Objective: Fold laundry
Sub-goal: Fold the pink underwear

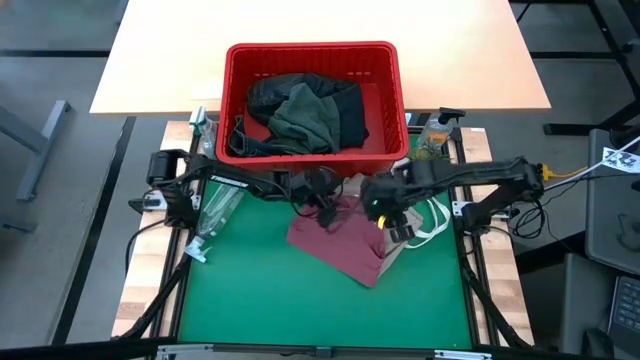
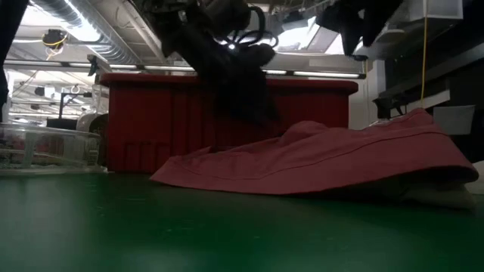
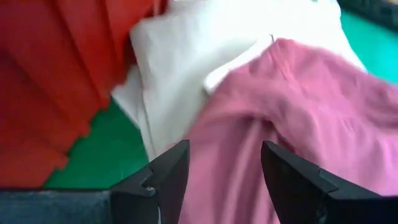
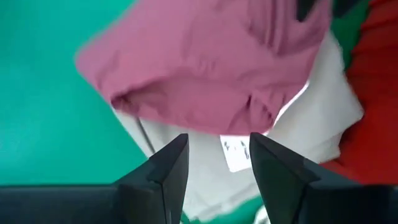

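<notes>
Maroon piece (image 1: pixel 340 240) lies under both open, empty end effectors, left (image 1: pixel 325 213) and right (image 1: pixel 398 228).

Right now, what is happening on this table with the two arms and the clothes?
Both arms hang over a maroon garment lying on the green mat, on top of a pale garment. The left gripper and the right gripper have open fingers and hold nothing. The red basket behind them holds an olive-green garment and black clothes.
</notes>
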`<action>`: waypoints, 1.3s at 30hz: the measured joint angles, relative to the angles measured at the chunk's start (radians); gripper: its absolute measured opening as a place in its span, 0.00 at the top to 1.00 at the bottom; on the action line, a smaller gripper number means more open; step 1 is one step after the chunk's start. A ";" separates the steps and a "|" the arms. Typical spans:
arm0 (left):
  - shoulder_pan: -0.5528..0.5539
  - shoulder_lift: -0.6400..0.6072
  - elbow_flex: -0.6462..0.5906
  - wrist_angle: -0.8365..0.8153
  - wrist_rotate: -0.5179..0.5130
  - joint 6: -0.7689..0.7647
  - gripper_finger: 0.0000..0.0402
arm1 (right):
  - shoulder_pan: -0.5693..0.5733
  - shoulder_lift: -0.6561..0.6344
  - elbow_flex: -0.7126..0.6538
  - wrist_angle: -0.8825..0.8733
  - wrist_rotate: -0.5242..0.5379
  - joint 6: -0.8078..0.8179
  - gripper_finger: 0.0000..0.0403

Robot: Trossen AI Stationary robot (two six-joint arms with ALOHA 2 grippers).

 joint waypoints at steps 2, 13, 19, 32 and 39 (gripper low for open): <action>-0.010 -0.030 0.000 -0.036 0.031 0.013 0.52 | -0.030 -0.044 -0.026 0.064 -0.035 0.016 0.58; -0.122 -0.054 0.000 -0.211 0.184 0.012 0.52 | -0.103 -0.196 -0.374 0.426 0.007 0.350 0.58; -0.191 -0.053 0.000 -0.180 0.095 0.011 0.52 | -0.114 -0.188 -0.515 0.592 0.151 0.439 0.58; -0.257 -0.053 0.000 -0.172 0.001 0.008 0.52 | -0.245 -0.188 -0.671 0.761 0.007 0.521 0.58; -0.257 -0.052 0.000 -0.172 -0.018 0.009 0.52 | -0.244 -0.188 -0.707 0.784 -0.019 0.585 0.58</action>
